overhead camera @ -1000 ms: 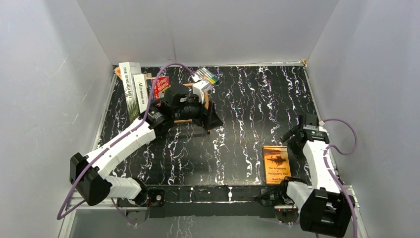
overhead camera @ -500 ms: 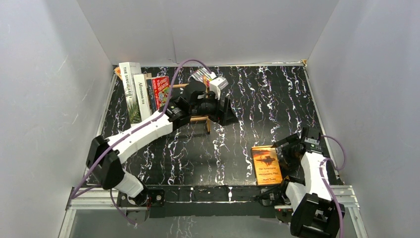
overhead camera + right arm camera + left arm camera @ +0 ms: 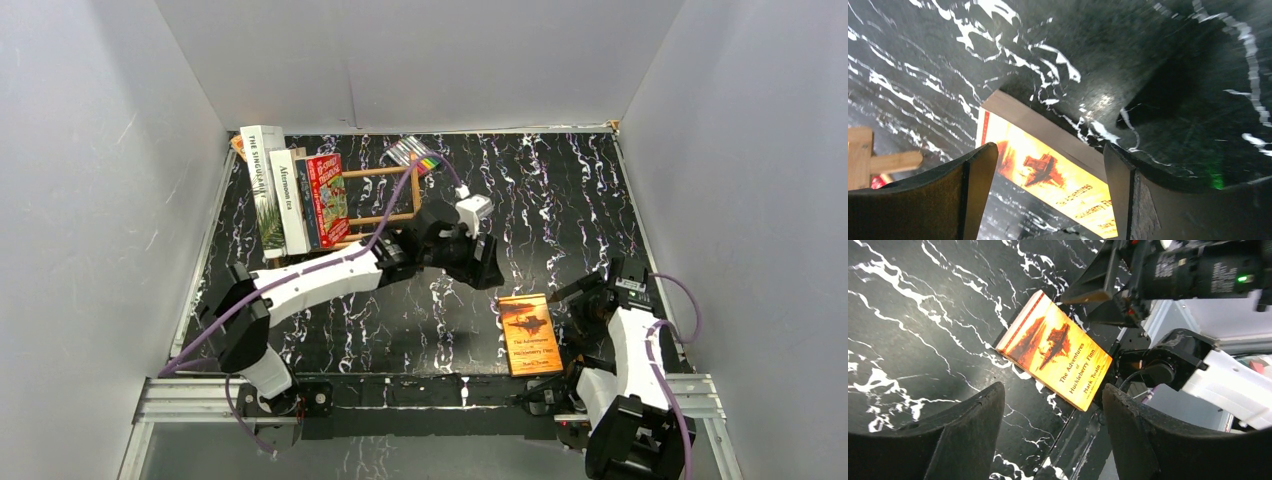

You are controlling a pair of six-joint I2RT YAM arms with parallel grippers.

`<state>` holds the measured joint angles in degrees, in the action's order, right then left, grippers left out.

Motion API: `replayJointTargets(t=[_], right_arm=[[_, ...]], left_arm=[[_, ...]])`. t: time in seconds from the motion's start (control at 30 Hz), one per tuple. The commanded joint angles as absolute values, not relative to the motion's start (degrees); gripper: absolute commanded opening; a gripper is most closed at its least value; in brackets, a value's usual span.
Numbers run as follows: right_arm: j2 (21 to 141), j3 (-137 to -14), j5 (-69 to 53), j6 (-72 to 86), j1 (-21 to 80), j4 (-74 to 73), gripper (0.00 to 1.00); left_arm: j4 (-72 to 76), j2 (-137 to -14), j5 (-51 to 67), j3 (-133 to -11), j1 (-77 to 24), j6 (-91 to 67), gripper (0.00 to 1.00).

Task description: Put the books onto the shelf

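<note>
Three books stand side by side at the shelf's point(image 3: 385, 196) left end: a white one with palm leaves point(image 3: 262, 185), a plain white one point(image 3: 288, 198) and a red one point(image 3: 328, 198). A dark blue spine shows between the last two. The thin orange book point(image 3: 530, 333) point(image 3: 1055, 352) point(image 3: 1048, 170) lies flat near the front right. My left gripper point(image 3: 487, 268) point(image 3: 1053, 387) hovers open up and left of it, holding nothing. At the book's upper right corner my right gripper point(image 3: 583, 292) point(image 3: 1050, 147) is low and open, the cover showing between its fingers.
A pack of colourful markers point(image 3: 418, 155) lies behind the shelf. A small orange packet point(image 3: 237, 145) sits in the far left corner. White walls close in three sides. The right arm point(image 3: 1198, 275) fills the upper right of the left wrist view.
My left arm has swung away from the shelf, rightward and nearer, toward the orange book. The orange book has slid left and turned slightly, with my right gripper moving in beside it.
</note>
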<state>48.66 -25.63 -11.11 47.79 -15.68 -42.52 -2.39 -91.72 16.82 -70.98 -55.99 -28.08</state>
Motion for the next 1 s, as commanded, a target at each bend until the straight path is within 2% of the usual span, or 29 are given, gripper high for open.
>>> replayJointTargets(t=[0.0,0.37,0.7,0.8,0.97], right_arm=[[47.60,-31.49,-0.38,45.65,-15.82,-47.19,0.87],[46.79,-32.04,-1.98,45.65,-15.82,-49.07,0.90],[48.24,-28.45,-18.38,40.91,-15.82,-46.11,0.91],[47.89,-26.98,-18.24,40.61,-15.82,-45.92,0.91],[49.36,-24.88,-21.04,38.39,-15.82,-43.62,0.91]], left_arm=[[-2.02,-94.22,4.98,-74.05,-60.91,-33.76,0.68],[0.46,-99.80,4.63,-69.18,-62.66,-47.79,0.69],[6.26,-103.26,5.08,-63.91,-65.29,-55.28,0.69],[7.31,-103.52,4.93,-62.76,-65.54,-56.27,0.66],[8.36,-102.65,2.01,-59.25,-65.65,-60.11,0.55]])
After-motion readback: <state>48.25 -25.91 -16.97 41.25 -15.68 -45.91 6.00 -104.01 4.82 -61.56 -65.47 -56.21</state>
